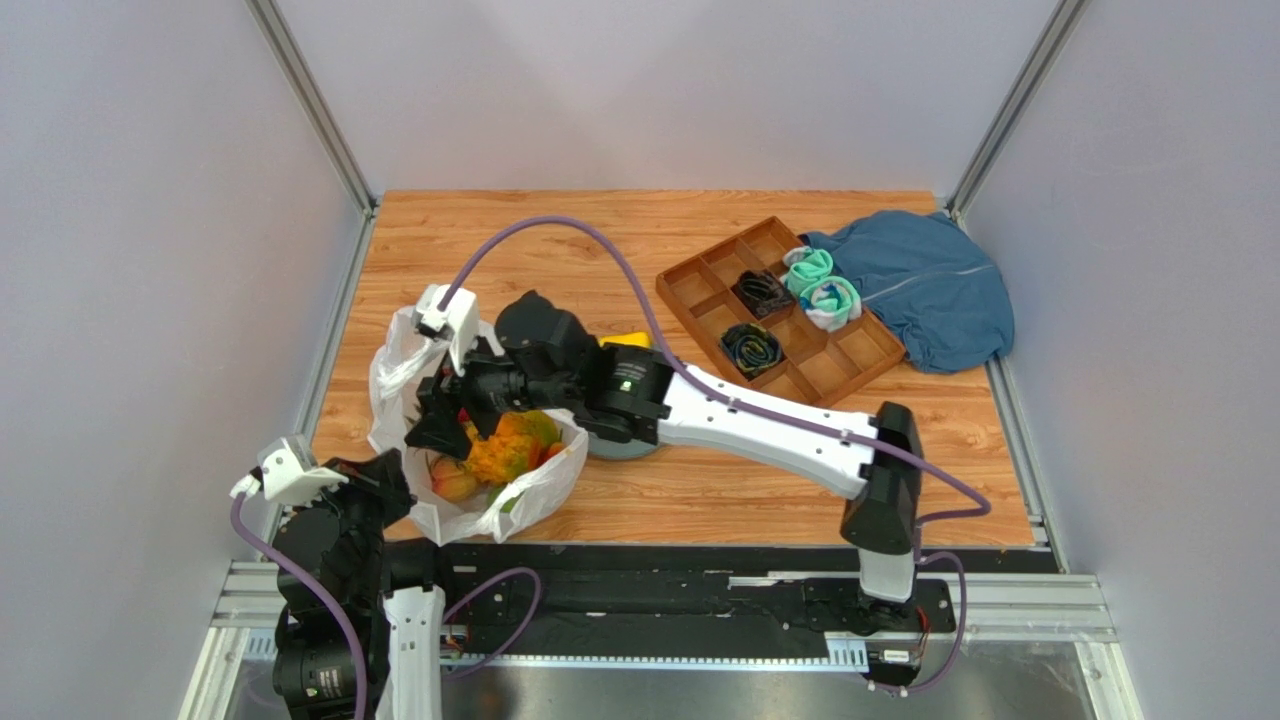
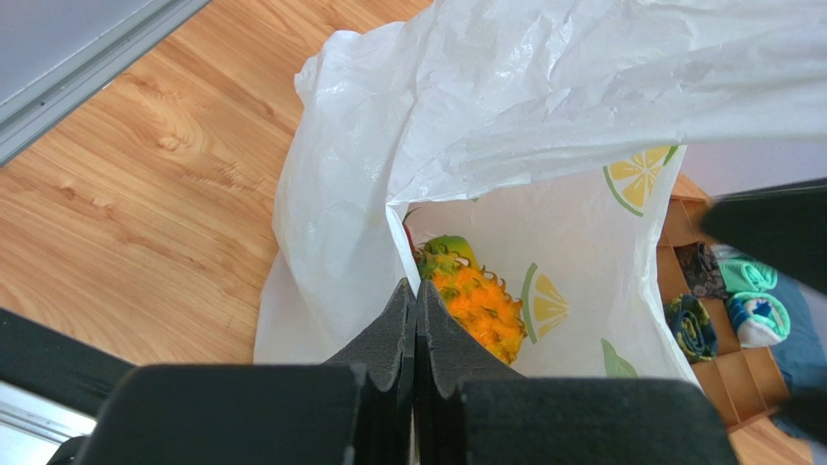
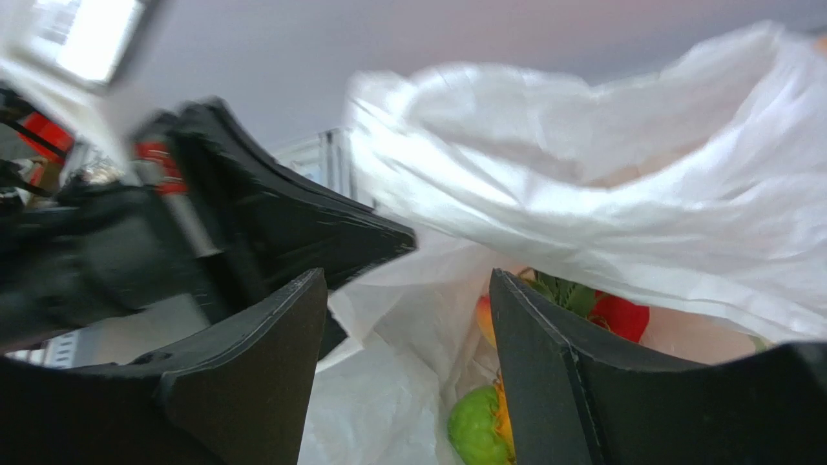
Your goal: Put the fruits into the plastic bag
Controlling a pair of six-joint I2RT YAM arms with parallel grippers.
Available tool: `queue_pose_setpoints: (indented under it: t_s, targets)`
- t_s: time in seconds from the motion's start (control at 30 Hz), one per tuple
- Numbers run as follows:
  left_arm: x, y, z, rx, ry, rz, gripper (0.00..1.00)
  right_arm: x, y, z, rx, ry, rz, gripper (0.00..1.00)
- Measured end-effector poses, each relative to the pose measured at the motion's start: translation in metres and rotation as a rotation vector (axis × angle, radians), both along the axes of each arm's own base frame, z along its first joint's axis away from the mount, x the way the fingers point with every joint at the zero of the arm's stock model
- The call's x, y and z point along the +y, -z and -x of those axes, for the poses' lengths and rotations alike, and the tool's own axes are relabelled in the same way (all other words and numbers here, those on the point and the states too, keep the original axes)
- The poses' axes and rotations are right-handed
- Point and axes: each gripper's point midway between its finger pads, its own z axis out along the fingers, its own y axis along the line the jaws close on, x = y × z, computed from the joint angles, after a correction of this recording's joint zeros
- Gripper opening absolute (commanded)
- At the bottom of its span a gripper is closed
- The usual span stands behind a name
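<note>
Plastic bag point(image 1: 394, 348) is noted open on the tabletop point(image 1: 721, 488), left of centre, near the left arm's base. Inside it are seen a pineapple point(image 2: 478, 305), a green fruit point(image 3: 474, 426) and a red fruit point(image 3: 621, 316). A yellow fruit point(image 1: 631, 342) is seen outside the bag, just behind the right arm. Left gripper point(image 2: 415, 291) is pressed together, the bag's near rim pinched in it. Right gripper point(image 3: 406, 281) is held spread at the bag's mouth.

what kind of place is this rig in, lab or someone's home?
Probably a lab test cell: wood-grain table boxed in by plain grey walls and aluminium posts, with toy fruits in a plastic bag.
</note>
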Motion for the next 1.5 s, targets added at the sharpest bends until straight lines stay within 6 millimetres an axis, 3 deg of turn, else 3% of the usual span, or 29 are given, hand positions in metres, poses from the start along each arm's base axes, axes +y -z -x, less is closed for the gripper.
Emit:
queue_pose_setpoints:
  t_s: [0.13,0.3,0.43,0.53,0.6,0.7,0.77,0.83,0.9,1.03,1.2,1.5]
  targets:
    - [0.0,0.0,-0.001,0.005,-0.002,0.001,0.0,-0.026,-0.062,0.016,-0.025,-0.033,-0.147,0.66]
    - [0.001,0.001,-0.001,0.009,-0.004,0.002,0.0,-0.064,-0.119,0.024,-0.065,-0.007,-0.285,0.66]
    - [0.001,0.001,-0.002,0.014,-0.004,0.003,0.0,-0.092,-0.143,0.01,-0.058,0.097,-0.346,0.63]
    - [0.001,0.001,-0.002,0.015,-0.004,0.004,0.0,-0.112,-0.144,-0.021,0.009,0.232,-0.361,0.6]
    - [0.001,0.002,-0.002,0.017,-0.004,0.004,0.0,-0.136,-0.131,-0.072,0.094,0.399,-0.36,0.6]
    - [0.001,0.002,-0.003,0.019,-0.003,0.004,0.0,-0.171,-0.082,-0.137,0.259,0.634,-0.322,0.6]
    - [0.001,0.002,-0.003,0.019,-0.003,0.004,0.0,-0.194,-0.039,-0.168,0.367,0.768,-0.277,0.61]
    - [0.001,0.002,-0.003,0.019,-0.004,0.004,0.0,-0.214,0.004,-0.186,0.468,0.874,-0.224,0.62]
    - [0.001,0.002,-0.003,0.02,-0.004,0.005,0.0,-0.227,0.042,-0.197,0.551,0.954,-0.171,0.63]
    - [0.001,0.002,-0.003,0.023,-0.004,0.005,0.0,-0.238,0.092,-0.208,0.638,1.032,-0.09,0.65]
    - [0.001,0.002,-0.003,0.025,-0.005,0.006,0.0,-0.243,0.141,-0.223,0.691,1.078,-0.001,0.75]
    - [0.002,0.003,-0.004,0.028,-0.008,0.006,0.0,-0.238,0.219,-0.23,0.843,1.09,0.149,0.79]
